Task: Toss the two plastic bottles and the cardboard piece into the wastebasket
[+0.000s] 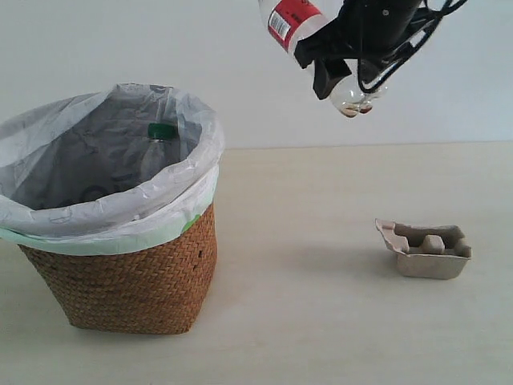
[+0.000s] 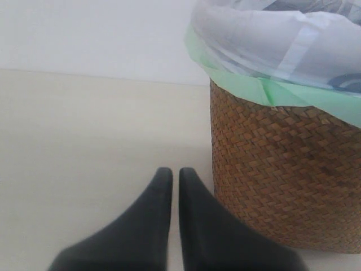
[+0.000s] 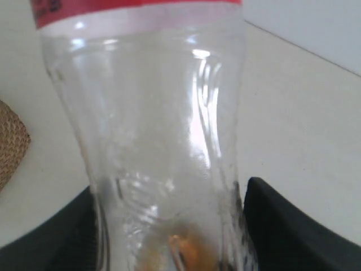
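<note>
Red-label bottle [image 1: 290, 20]: clear, empty apart from a trace of amber residue at its base. Judged light, thin-walled and slick, likely to dent or twist under pressure. The best hold is across the narrowed waist near the base. The right gripper [image 1: 347, 80] has it there now, jaws spread wide and closed on both sides of the red-label bottle.

Arm pose: raised high, wrist tilted so the label end slants up and away from the fingers. It slants toward the wastebasket [image 1: 120, 281], which stands below the gripper on that same side, well apart. Green-capped bottle [image 1: 160, 143] lies inside it. Cardboard tray [image 1: 425, 250] sits on the table [image 1: 321, 321] below the gripper, toward the opposite side.

Left gripper [image 2: 171, 186] hangs low just beside the basket wall, jaws all but touching, holding nothing.
</note>
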`<action>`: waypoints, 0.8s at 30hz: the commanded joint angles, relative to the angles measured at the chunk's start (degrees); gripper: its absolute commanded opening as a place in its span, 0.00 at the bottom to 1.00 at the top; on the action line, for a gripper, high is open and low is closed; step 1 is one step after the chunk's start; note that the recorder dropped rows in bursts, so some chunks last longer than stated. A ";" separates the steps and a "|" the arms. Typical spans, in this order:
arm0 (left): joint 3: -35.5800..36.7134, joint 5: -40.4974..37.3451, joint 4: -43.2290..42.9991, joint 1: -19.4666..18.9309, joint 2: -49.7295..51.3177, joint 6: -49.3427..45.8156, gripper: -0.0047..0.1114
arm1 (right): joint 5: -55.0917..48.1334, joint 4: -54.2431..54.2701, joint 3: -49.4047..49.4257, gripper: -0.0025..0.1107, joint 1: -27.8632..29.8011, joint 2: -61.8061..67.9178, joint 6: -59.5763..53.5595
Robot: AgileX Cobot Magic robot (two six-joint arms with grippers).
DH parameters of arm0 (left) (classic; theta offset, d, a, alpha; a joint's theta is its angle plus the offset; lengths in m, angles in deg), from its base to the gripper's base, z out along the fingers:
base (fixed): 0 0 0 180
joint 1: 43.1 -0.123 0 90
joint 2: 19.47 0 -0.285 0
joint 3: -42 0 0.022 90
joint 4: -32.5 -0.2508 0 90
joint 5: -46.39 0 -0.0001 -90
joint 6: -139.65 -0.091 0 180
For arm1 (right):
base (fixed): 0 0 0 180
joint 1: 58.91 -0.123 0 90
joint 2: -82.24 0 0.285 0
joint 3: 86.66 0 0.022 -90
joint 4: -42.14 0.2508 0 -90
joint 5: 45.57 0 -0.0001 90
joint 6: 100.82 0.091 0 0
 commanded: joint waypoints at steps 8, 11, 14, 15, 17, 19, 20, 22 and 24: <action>0.23 0.38 -0.28 -0.12 -0.15 0.31 0.07 | 33.88 8.03 40.33 0.02 0.53 -24.90 0.39; 0.23 0.38 -0.28 -0.12 -0.15 0.31 0.07 | 46.96 12.94 52.11 0.02 -0.12 -31.16 -0.26; 0.23 0.38 -0.28 -0.12 -0.15 0.31 0.07 | 59.03 14.07 62.55 0.02 -2.40 -35.26 -0.26; 0.23 0.38 -0.28 -0.12 -0.15 0.31 0.07 | 63.37 14.22 65.79 0.02 -3.31 -36.19 -0.26; 0.23 0.38 -0.28 -0.12 -0.15 0.31 0.07 | 70.93 14.69 70.71 0.02 -5.81 -37.88 1.28; 0.23 0.38 -0.28 -0.12 -0.15 0.31 0.07 | 75.98 14.69 73.47 0.02 -8.30 -38.36 3.27; 0.23 0.38 -0.28 -0.12 -0.15 0.31 0.07 | 77.01 14.69 73.88 0.02 -9.45 -38.36 3.63; 0.23 0.38 -0.28 -0.12 -0.15 0.31 0.07 | 78.30 14.69 73.99 0.02 -11.35 -38.36 3.76; 0.23 0.38 -0.28 -0.12 -0.15 0.31 0.07 | 79.86 14.69 73.99 0.02 -12.44 -38.25 4.92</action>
